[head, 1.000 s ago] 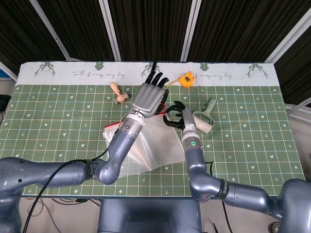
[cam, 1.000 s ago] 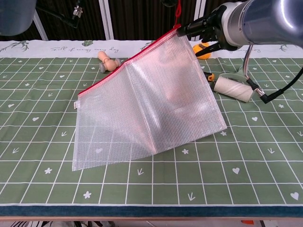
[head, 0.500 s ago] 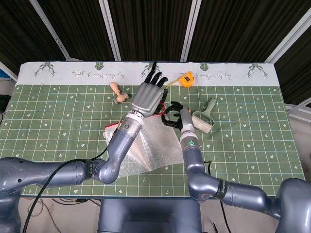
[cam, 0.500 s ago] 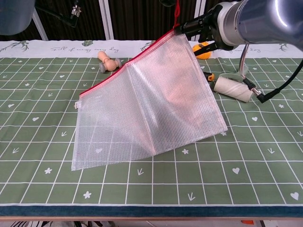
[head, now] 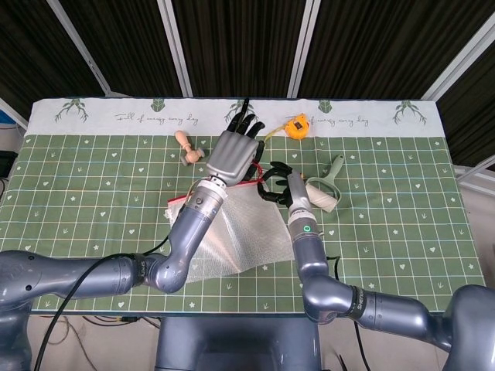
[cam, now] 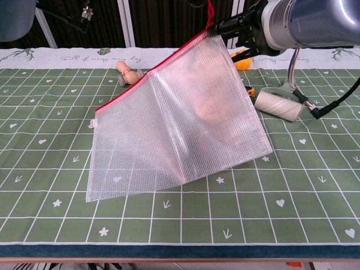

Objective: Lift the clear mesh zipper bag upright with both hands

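The clear mesh zipper bag [cam: 174, 124] with a red zipper edge is tilted: its lower left part lies on the green mat and its upper right corner is raised. My right hand [cam: 243, 27] pinches that raised corner by the zipper, and a red pull cord [cam: 211, 11] hangs above it. From the head, the right hand [head: 277, 182] sits at the bag's [head: 232, 232] far edge. My left hand [head: 232, 154] hovers flat with fingers extended beside the right hand, holding the bag's red pull cord. Whether it touches the bag itself I cannot tell.
A wooden peg figure [cam: 129, 73] lies behind the bag at the left. An orange tape measure [cam: 241, 59] and a lint roller [cam: 275, 106] lie to the right, near the right arm. A cable [cam: 332, 104] runs across the mat at the right.
The right hand has raised the pinched corner a little, so the bag stands slightly steeper. The left hand has barely moved.
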You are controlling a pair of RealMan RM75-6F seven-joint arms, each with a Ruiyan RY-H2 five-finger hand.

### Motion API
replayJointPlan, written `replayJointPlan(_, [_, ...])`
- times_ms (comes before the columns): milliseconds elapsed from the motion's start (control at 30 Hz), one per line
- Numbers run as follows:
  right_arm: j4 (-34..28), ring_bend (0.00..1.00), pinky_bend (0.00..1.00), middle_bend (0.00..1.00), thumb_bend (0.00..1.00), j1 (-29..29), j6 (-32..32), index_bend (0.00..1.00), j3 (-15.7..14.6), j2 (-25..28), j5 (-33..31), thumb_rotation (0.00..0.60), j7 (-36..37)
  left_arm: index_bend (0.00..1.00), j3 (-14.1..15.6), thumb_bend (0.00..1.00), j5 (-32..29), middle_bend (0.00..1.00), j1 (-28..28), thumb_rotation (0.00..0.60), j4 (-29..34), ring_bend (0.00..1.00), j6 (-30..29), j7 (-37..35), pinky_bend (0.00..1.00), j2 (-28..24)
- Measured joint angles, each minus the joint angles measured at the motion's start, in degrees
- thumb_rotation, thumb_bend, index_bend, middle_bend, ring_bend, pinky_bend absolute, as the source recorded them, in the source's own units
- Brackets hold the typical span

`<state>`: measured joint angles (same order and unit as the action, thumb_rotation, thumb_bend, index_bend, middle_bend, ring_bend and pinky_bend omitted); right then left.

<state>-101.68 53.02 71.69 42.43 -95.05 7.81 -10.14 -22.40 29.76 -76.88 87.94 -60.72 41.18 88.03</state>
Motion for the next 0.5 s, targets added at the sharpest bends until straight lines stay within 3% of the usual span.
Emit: replayJointPlan(500, [-1.7,0.04,0.23,0.2,0.59,-0.3,0.4,0.64,1.9,1.0,-1.7,0.6,1.3,0.61,1.3,0.38,0.2,0.16,2.2,0.6,2.0,0.0,-1.0,-0.8,0.0,-1.4])
